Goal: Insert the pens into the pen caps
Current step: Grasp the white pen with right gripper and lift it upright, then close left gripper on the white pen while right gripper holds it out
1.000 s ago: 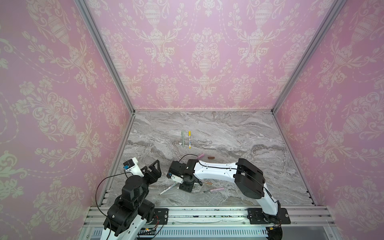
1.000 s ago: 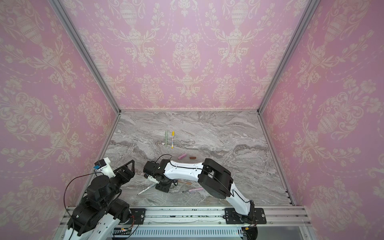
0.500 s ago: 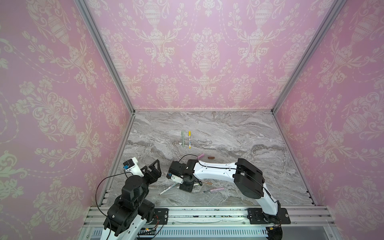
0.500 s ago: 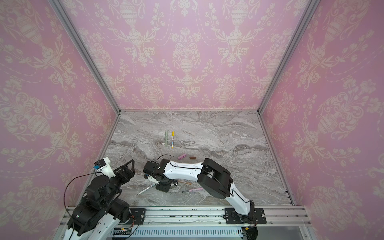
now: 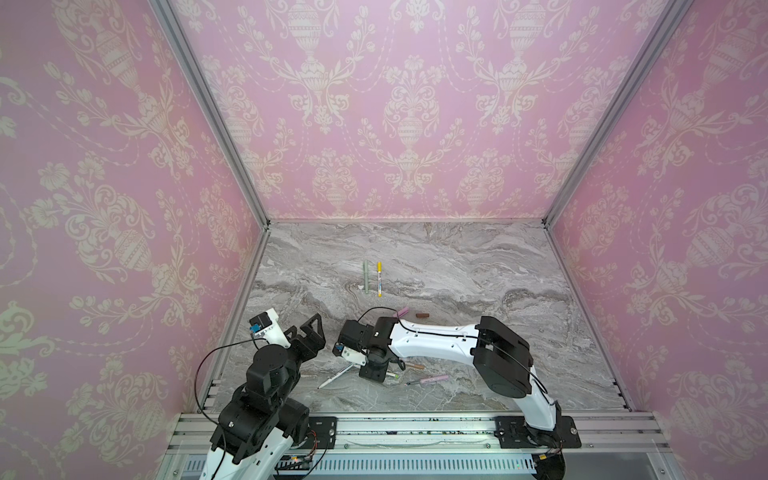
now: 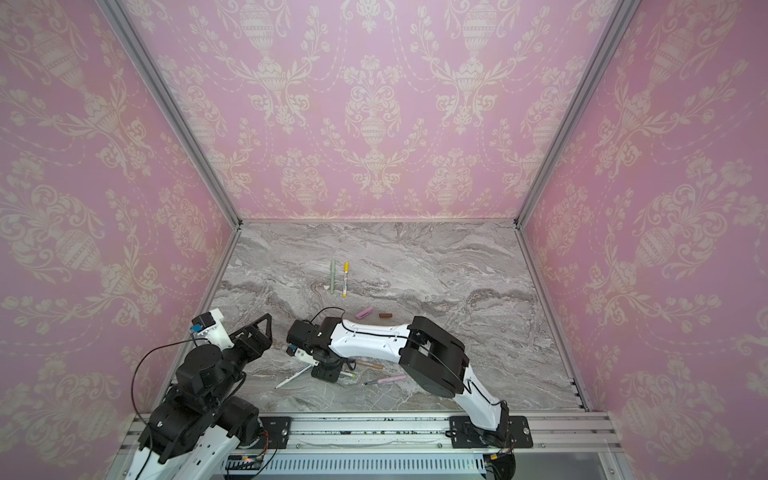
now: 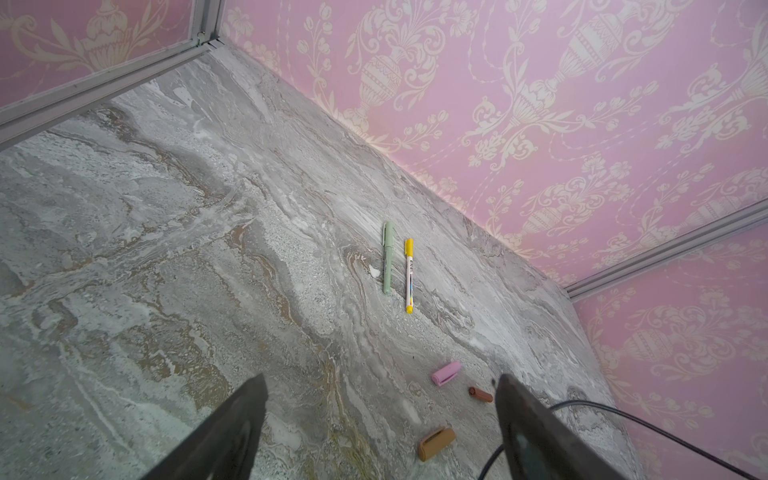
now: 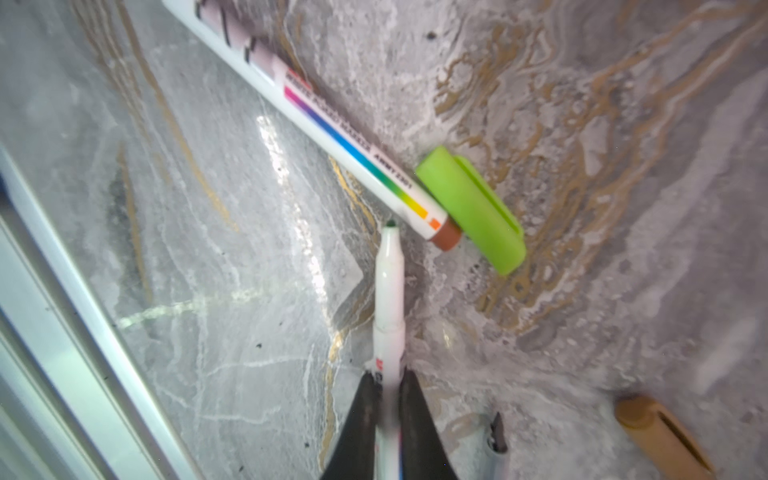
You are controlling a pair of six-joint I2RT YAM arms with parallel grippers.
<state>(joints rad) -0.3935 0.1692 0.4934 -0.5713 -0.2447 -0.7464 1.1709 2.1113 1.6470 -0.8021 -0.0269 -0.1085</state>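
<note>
Fingers (image 8: 365, 415) of the right pincer (image 8: 388, 374) clamp a white pen (image 8: 390, 286); the left pincer (image 7: 381, 378) stands wide open.

The right gripper (image 8: 388, 376) has drawn its fingers (image 8: 365, 399) together: a moment ago they stood apart either side of the white pen (image 8: 389, 286), now they pinch its barrel tight, low against the surface (image 8: 208, 270).

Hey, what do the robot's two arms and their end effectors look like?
The left arm and right arm have white shells, chunky black joints and thin black cables. The left end effector and right end effector have dark, tapered fingers.
</note>
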